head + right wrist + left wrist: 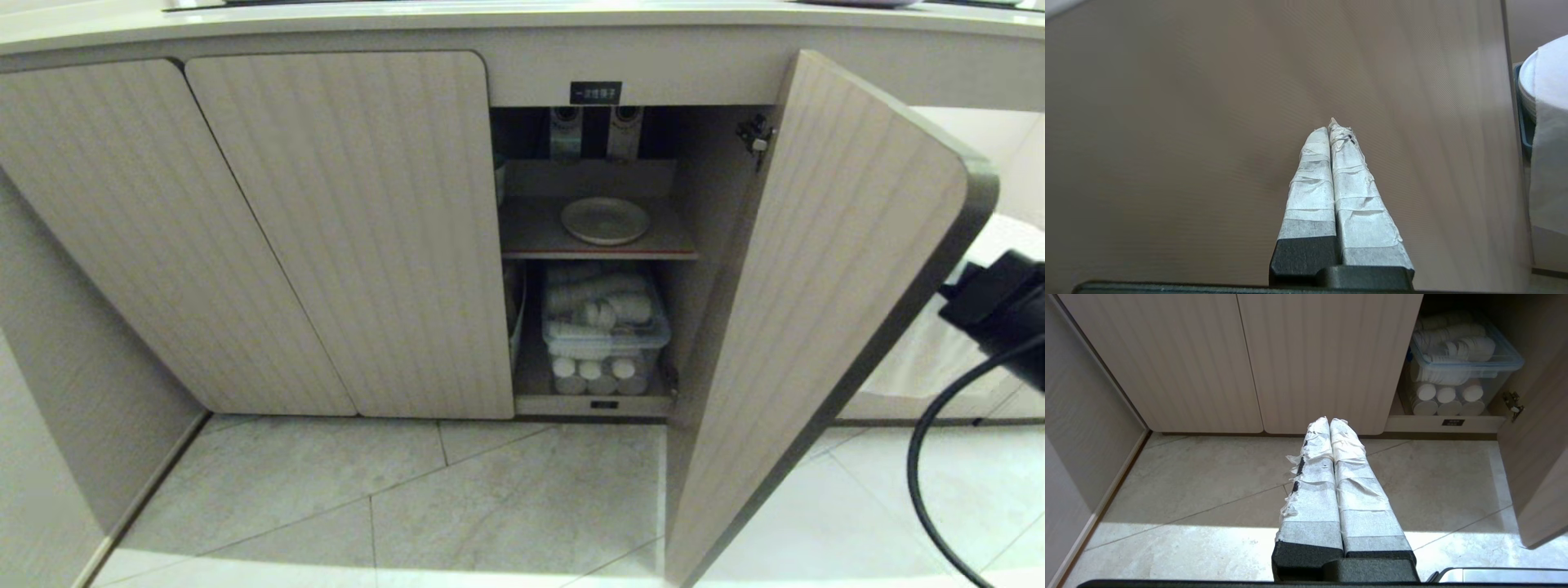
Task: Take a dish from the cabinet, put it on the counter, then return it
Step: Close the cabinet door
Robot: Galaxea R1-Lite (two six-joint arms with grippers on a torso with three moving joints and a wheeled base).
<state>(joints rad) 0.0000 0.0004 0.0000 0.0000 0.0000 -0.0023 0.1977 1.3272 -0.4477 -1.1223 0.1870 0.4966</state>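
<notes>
Centrally, the dish (pixel 605 220) lies flat on the upper shelf (pixel 535 233) of the cabinet (pixel 824 269), whose door stands open. Below, a clear bin (pixel 606 322) holds white cups. Right end effector (pixel 1333 127), fingers pressed together, empty, faces the door's outer side. Left end effector (pixel 1329 422), likewise closed, hangs above the floor (pixel 1200 486).

open cabinet (pixel 816 269) has two levels. upper shelf (pixel 531 233) with a red-striped front edge carries one round off-white dish (pixel 605 220), lying flat right of the shelf's middle. cabinet bottom (pixel 594 403) carries a clear lidded bin (pixel 604 327) full of white cups, touching a row of white tubs in front. pale tiled floor (pixel 408 498) runs below. bench (pixel 522 20) edge runs along the top.
</notes>
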